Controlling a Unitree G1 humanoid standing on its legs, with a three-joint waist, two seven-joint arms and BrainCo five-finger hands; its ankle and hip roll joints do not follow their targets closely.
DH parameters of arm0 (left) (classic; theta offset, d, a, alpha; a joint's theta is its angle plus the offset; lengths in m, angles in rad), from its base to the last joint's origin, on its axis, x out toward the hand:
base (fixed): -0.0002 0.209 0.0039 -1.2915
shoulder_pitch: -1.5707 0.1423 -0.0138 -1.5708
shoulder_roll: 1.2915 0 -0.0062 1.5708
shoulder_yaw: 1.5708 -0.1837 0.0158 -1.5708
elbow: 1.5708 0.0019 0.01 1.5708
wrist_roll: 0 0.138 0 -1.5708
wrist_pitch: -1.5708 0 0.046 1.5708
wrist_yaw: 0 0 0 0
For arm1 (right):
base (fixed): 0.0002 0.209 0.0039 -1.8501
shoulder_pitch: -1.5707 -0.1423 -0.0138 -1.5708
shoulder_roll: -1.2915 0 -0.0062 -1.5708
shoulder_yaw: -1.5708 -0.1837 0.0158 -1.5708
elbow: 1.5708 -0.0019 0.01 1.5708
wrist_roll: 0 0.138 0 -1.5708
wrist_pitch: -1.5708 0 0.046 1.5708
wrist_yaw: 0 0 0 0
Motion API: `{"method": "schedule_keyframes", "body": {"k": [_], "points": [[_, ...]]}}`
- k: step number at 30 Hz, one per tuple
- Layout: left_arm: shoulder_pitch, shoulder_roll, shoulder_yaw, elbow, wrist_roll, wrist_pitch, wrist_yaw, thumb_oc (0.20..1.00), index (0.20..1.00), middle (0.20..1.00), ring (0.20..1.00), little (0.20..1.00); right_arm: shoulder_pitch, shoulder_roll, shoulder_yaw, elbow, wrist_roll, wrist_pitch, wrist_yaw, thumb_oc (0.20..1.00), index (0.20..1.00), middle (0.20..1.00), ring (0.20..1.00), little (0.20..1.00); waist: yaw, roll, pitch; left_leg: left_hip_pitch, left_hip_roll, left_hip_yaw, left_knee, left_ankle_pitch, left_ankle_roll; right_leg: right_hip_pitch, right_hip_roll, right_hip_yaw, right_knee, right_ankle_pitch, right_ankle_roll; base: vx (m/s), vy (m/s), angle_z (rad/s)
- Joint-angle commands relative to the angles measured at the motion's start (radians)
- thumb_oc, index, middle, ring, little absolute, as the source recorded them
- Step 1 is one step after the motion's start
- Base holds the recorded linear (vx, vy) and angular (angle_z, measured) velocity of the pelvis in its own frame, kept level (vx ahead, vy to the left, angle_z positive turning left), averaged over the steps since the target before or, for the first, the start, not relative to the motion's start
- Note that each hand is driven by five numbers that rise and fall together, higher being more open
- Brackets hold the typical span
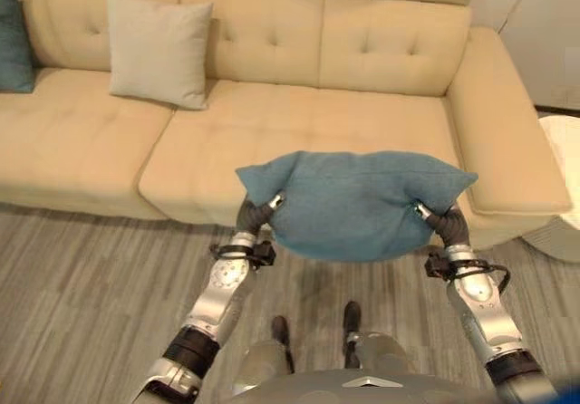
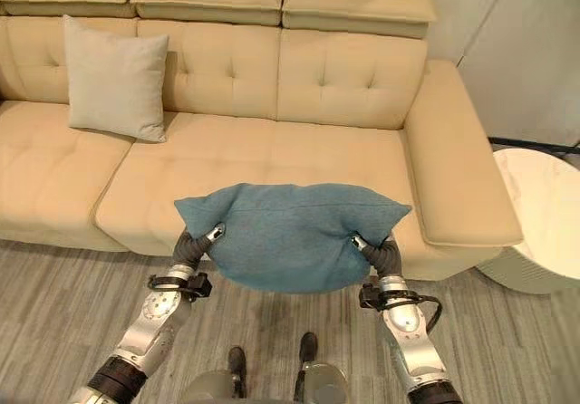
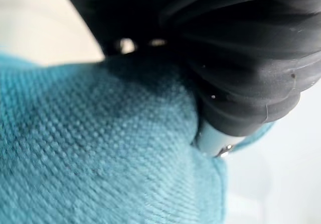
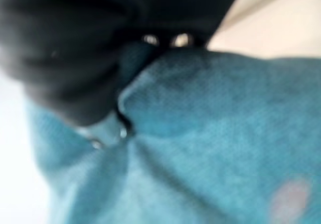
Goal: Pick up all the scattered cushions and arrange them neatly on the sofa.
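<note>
I hold a teal cushion (image 1: pixel 353 205) in the air between both hands, just in front of the beige sofa's seat (image 1: pixel 299 123). My left hand (image 1: pixel 261 212) grips its left upper corner and my right hand (image 1: pixel 437 218) its right upper corner. In the left wrist view the thumb (image 3: pixel 215 139) presses into the teal cloth (image 3: pixel 100 153), and in the right wrist view the cloth (image 4: pixel 225 133) creases against the hand (image 4: pixel 65 43). The fingers lie behind the cushion. A light beige cushion (image 1: pixel 156 46) leans upright against the backrest on the left. Another dark teal cushion (image 1: pixel 14 42) stands at the sofa's far left.
A white round table (image 2: pixel 535 214) stands on the right, close to the sofa's armrest (image 2: pixel 458 168). Grey wood-look floor (image 1: pixel 82 286) runs along the sofa front. The seat behind the held cushion is bare.
</note>
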Motion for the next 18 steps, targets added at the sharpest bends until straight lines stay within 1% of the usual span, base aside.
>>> {"method": "schedule_keyframes", "body": {"k": [1,2,3,4,5,6,7,8,9,10,12,13,15,16,17,18], "points": [[-0.055,-0.015,0.016,-0.151,0.038,-0.093,-0.054,0.200,0.200,0.200,0.200,0.200,-0.113,0.005,-0.011,-0.109,0.043,-0.102,0.012,0.200,0.200,0.200,0.200,0.200,0.037,0.012,-0.035,0.009,-0.015,-0.022,0.037,-0.015,-0.028,0.105,-0.027,0.027,0.121,-0.077,0.122,0.11,0.309,-0.36],[-0.051,-0.007,0.026,-0.162,0.039,-0.094,-0.051,0.200,0.200,0.200,0.200,0.200,-0.136,0.014,-0.002,-0.093,0.036,-0.100,0.008,0.200,0.200,0.200,0.200,0.200,0.047,0.015,-0.030,0.029,-0.022,-0.007,0.038,-0.030,-0.009,0.075,-0.053,0.025,0.194,-0.035,0.153,0.11,0.291,-0.87],[-0.048,-0.001,0.028,-0.168,0.044,-0.096,-0.051,0.200,0.200,0.200,0.200,0.200,-0.147,0.019,-0.001,-0.097,0.032,-0.099,0.004,0.200,0.200,0.200,0.200,0.200,0.053,0.017,-0.027,0.039,-0.030,-0.002,0.040,-0.038,0.003,0.058,-0.064,0.033,0.238,-0.017,0.166,0.12,0.264,-1.02],[-0.049,0.011,0.029,-0.175,0.057,-0.094,-0.050,0.200,0.200,0.200,0.200,0.200,-0.151,0.026,-0.002,-0.092,0.045,-0.100,0.011,0.200,0.200,0.200,0.200,0.200,0.051,0.022,-0.026,0.053,-0.034,-0.003,0.036,-0.045,0.016,0.046,-0.064,0.041,0.286,-0.005,0.170,0.08,0.141,-0.90],[-0.048,0.011,0.029,-0.175,0.057,-0.094,-0.049,0.200,0.200,0.200,0.200,0.200,-0.151,0.026,-0.002,-0.092,0.046,-0.100,0.011,0.200,0.200,0.200,0.200,0.200,0.052,0.021,-0.025,0.054,-0.035,-0.002,0.035,-0.045,0.016,0.044,-0.066,0.043,0.290,-0.007,0.171,0.12,0.180,-0.38],[-0.047,0.019,0.030,-0.179,0.078,-0.093,-0.043,0.200,0.200,0.200,0.200,0.200,-0.161,0.035,0.007,-0.080,0.045,-0.098,0.013,0.200,0.200,0.200,0.200,0.200,0.057,0.030,-0.025,0.076,-0.042,-0.002,0.029,-0.058,0.031,0.021,-0.084,0.024,0.336,0.005,0.166,0.12,0.149,-0.09],[-0.046,0.021,0.035,-0.179,0.092,-0.090,-0.040,0.200,0.200,0.200,0.200,0.200,-0.168,0.037,0.016,-0.075,0.037,-0.093,0.013,0.200,0.200,0.200,0.200,0.200,0.064,0.031,-0.028,0.094,-0.047,0.004,0.021,-0.066,0.035,0.009,-0.106,-0.007,0.335,0.016,0.161,0.17,0.161,-0.10],[-0.047,0.024,0.038,-0.187,0.095,-0.090,-0.040,0.200,0.200,0.200,0.200,0.200,-0.171,0.036,0.022,-0.076,0.035,-0.090,0.015,0.200,0.200,0.200,0.200,0.200,0.065,0.033,-0.031,0.106,-0.051,0.003,0.010,-0.069,0.035,0.000,-0.111,-0.022,0.317,0.020,0.156,0.15,0.060,-0.22],[-0.044,0.024,0.041,-0.187,0.095,-0.092,-0.040,0.200,0.200,0.200,0.200,0.200,-0.177,0.029,0.028,-0.070,0.026,-0.086,0.017,0.200,0.200,0.200,0.200,0.200,0.064,0.035,-0.034,0.118,-0.049,0.002,-0.009,-0.069,0.032,-0.021,-0.117,-0.037,0.279,0.023,0.150,0.22,-0.034,-0.25],[-0.045,0.023,0.048,-0.192,0.093,-0.093,-0.046,0.200,0.200,0.200,0.200,0.200,-0.189,0.015,0.031,-0.069,0.017,-0.084,0.022,0.200,0.200,0.200,0.200,0.200,0.060,0.035,-0.034,0.132,-0.047,-0.009,-0.025,-0.074,0.022,-0.037,-0.118,-0.054,0.180,0.034,0.148,0.24,-0.075,-0.12],[-0.051,0.019,0.056,-0.183,0.094,-0.091,-0.039,0.200,0.200,0.200,0.200,0.200,-0.191,0.006,0.032,-0.072,0.005,-0.082,0.016,0.200,0.200,0.200,0.200,0.200,0.046,0.031,-0.029,0.148,-0.047,-0.029,-0.024,-0.088,0.010,-0.067,-0.097,-0.045,0.086,0.050,0.150,0.21,-0.084,0.04],[-0.051,0.019,0.056,-0.183,0.094,-0.091,-0.039,0.200,0.200,0.200,0.200,0.200,-0.191,0.006,0.032,-0.072,0.005,-0.082,0.016,0.200,0.200,0.200,0.200,0.200,0.046,0.031,-0.029,0.148,-0.047,-0.029,-0.024,-0.088,0.010,-0.067,-0.097,-0.045,0.086,0.050,0.150,0.17,-0.077,0.08],[-0.060,0.019,0.060,-0.178,0.084,-0.094,-0.040,0.200,0.200,0.200,0.200,0.200,-0.173,-0.003,0.025,-0.086,0.002,-0.077,0.017,0.200,0.200,0.200,0.200,0.200,0.032,0.022,-0.031,0.158,-0.045,-0.055,-0.014,-0.099,-0.008,-0.051,-0.079,-0.002,0.055,0.046,0.158,0.21,-0.121,0.35],[-0.059,0.015,0.062,-0.174,0.088,-0.097,-0.040,0.200,0.200,0.200,0.200,0.200,-0.166,-0.007,0.026,-0.092,0.002,-0.079,0.023,0.200,0.200,0.200,0.200,0.200,0.035,0.015,-0.038,0.157,-0.043,-0.062,-0.006,-0.105,-0.016,-0.031,-0.069,0.005,0.043,0.039,0.154,0.22,-0.153,0.84],[-0.057,0.008,0.060,-0.174,0.086,-0.100,-0.043,0.200,0.200,0.200,0.200,0.200,-0.164,-0.011,0.023,-0.091,0.002,-0.080,0.023,0.200,0.200,0.200,0.200,0.200,0.034,0.014,-0.043,0.150,-0.040,-0.068,0.005,-0.107,-0.025,-0.018,-0.059,0.002,0.039,0.035,0.150,0.19,-0.179,1.02],[-0.059,0.001,0.059,-0.172,0.074,-0.101,-0.047,0.200,0.200,0.200,0.200,0.200,-0.160,-0.017,0.013,-0.090,0.002,-0.082,0.021,0.200,0.200,0.200,0.200,0.200,0.033,0.013,-0.049,0.134,-0.030,-0.075,0.028,-0.102,-0.041,-0.004,-0.049,-0.009,0.039,0.025,0.138,0.24,-0.263,0.99]]}}
